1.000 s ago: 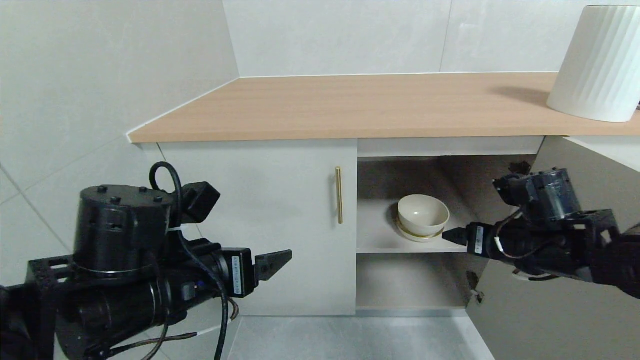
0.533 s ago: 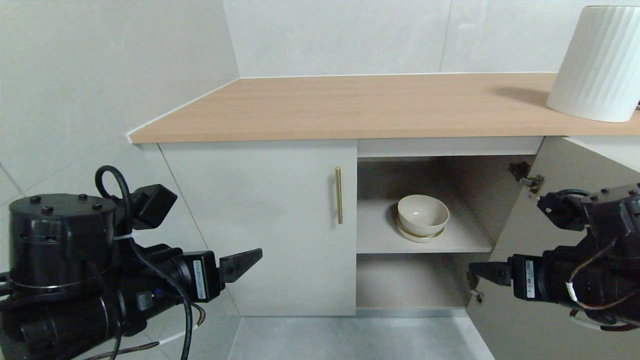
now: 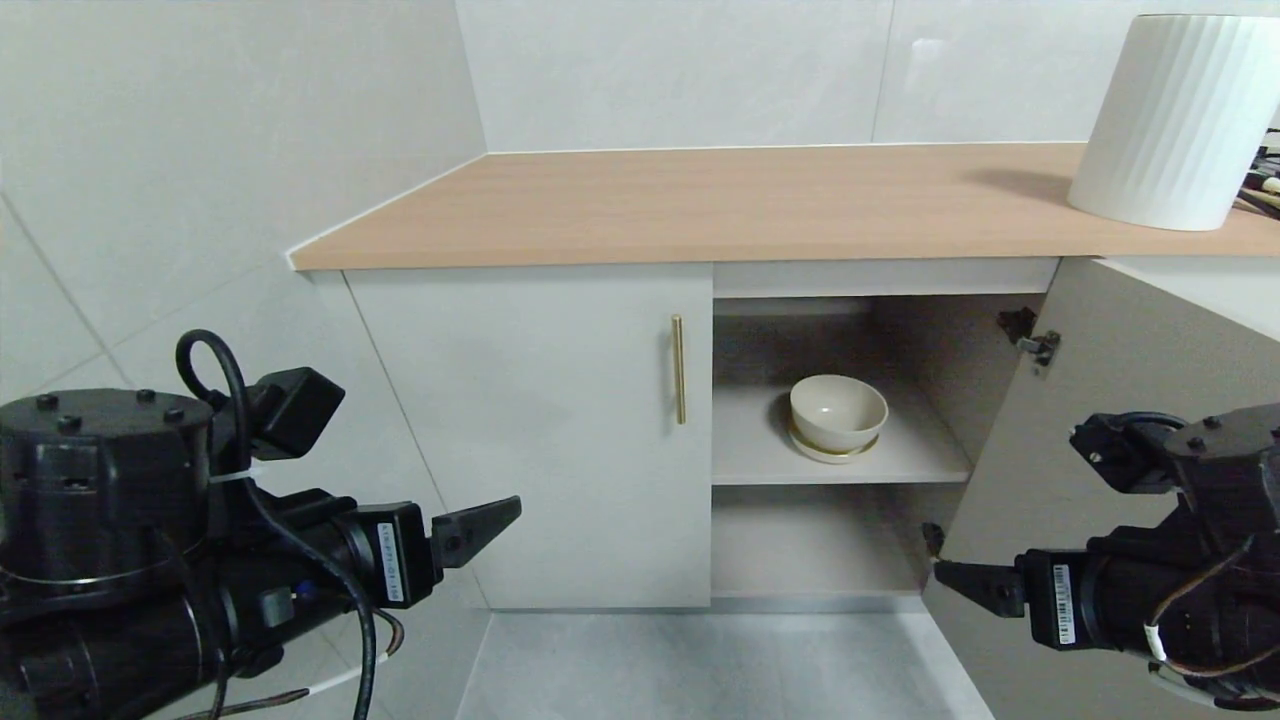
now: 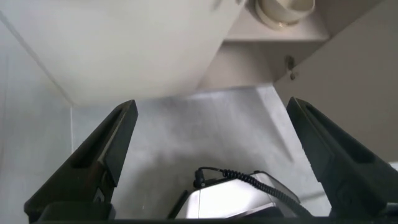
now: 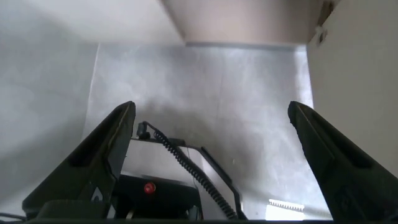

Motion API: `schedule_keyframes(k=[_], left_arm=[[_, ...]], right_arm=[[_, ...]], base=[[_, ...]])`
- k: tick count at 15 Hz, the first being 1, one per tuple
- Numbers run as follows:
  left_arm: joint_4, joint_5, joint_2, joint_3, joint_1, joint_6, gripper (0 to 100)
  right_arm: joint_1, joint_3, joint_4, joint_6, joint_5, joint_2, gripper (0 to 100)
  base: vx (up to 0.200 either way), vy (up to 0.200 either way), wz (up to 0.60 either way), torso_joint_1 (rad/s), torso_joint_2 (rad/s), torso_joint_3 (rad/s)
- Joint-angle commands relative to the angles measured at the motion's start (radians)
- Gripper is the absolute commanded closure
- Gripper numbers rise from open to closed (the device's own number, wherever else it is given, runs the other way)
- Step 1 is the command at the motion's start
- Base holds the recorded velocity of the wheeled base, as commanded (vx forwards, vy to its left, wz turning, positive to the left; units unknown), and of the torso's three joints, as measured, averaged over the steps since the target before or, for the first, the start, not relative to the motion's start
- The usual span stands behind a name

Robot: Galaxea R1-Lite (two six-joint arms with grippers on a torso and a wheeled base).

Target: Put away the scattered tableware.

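While the left gripper and right gripper hover low before the cabinet, fingers spread wide and empty, the bowl sits on a plate on its upper shelf.

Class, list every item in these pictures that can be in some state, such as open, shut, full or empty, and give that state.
Left cabinet door, shut.
Right cabinet door, swung open.
Bowl, upright and empty, on the upper shelf.
Plate, lying flat under the bowl.
Left hand, open, empty.
Right hand, open, empty.
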Motion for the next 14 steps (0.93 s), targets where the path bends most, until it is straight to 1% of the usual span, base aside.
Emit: schedule_keyframes(k=[1,5,6,8,10,14], left_arm=[[0.0,0.001,0.004,0.002,0.0,-0.001,0],[0.0,0.001,0.007,0.003,0.0,-0.001,0],[0.0,0.001,0.009,0.003,0.0,0.001,0],[0.0,0.001,0.009,0.003,0.0,0.013,0],[0.0,0.001,0.01,0.003,0.0,0.013,0],[0.0,0.001,0.01,0.003,0.0,0.013,0]], right_arm=[[0.002,0.001,-0.001,0.0,0.0,0.003,0],[0.002,0.002,0.001,0.0,-0.001,-0.002,0],[0.002,0.001,0.001,0.0,-0.003,-0.007,0],[0.001,-0.004,-0.001,0.0,-0.041,-0.036,0],[0.001,-0.002,0.007,-0.003,-0.044,-0.1,0],[-0.002,0.033,0.005,-0.003,-0.044,-0.122,0]], base=[[-0.2,0.0,0.0,-0.002,0.0,0.007],[-0.2,0.0,0.0,0.004,0.0,0.004],[0.0,0.0,0.0,0.0,0.0,0.0],[0.0,0.0,0.0,0.0,0.0,0.0],[0.0,0.0,0.0,0.0,0.0,0.0],[0.0,0.0,0.0,0.0,0.0,0.0]])
